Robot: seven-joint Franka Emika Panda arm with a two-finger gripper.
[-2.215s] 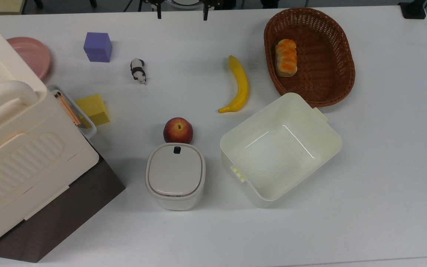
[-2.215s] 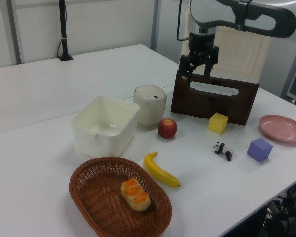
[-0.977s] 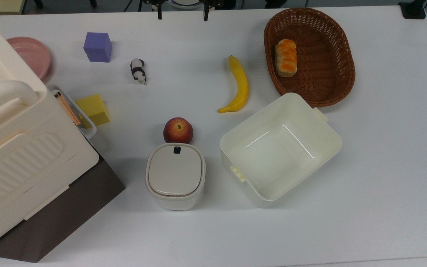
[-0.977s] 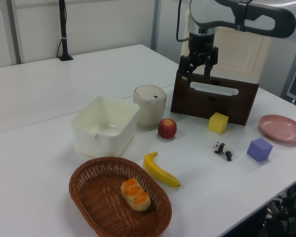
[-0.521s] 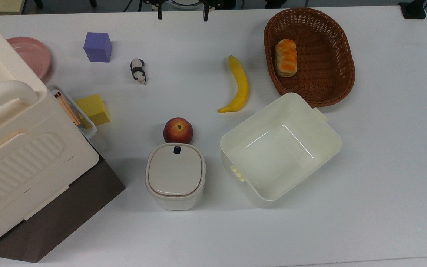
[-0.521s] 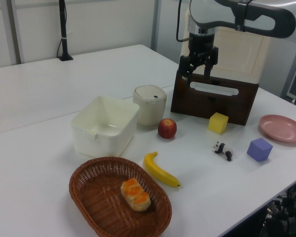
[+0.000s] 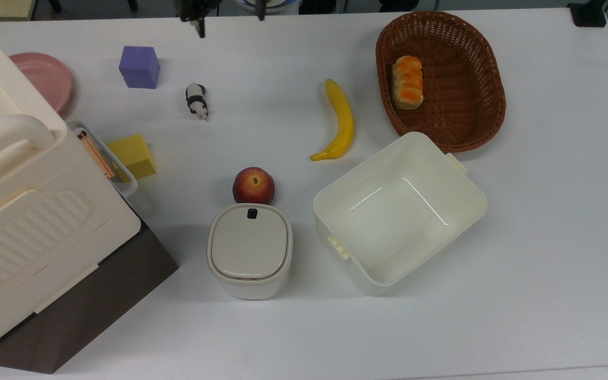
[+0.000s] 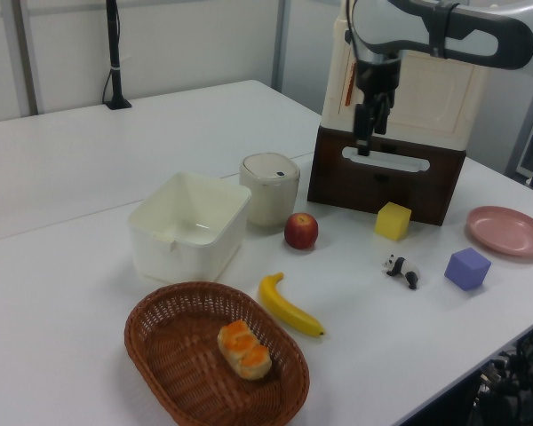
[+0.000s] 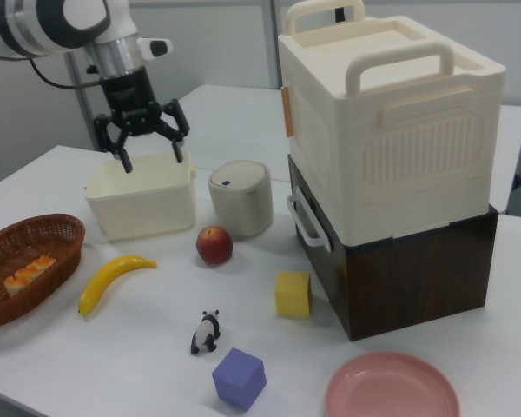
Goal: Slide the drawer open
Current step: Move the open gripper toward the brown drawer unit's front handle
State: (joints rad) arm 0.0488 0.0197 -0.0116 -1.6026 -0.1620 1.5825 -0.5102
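At table corner under cream case (image 9: 391, 122) | drawer (image 9: 311, 228): closed, front flush, white handle outward | gripper (image 9: 149, 158): fingers spread, grasping nothing, raised above the table (image 9: 139, 347), apart from drawer.

The arm reaches in from the right view's upper left, wrist pointing straight down, and the gripper (image 9: 149, 156) hangs in the air with its two fingers (image 9: 122, 159) spread wide apart.

Top view straight down over the table (image 7: 547, 237); left and right views low, from opposite sides, sharing it.
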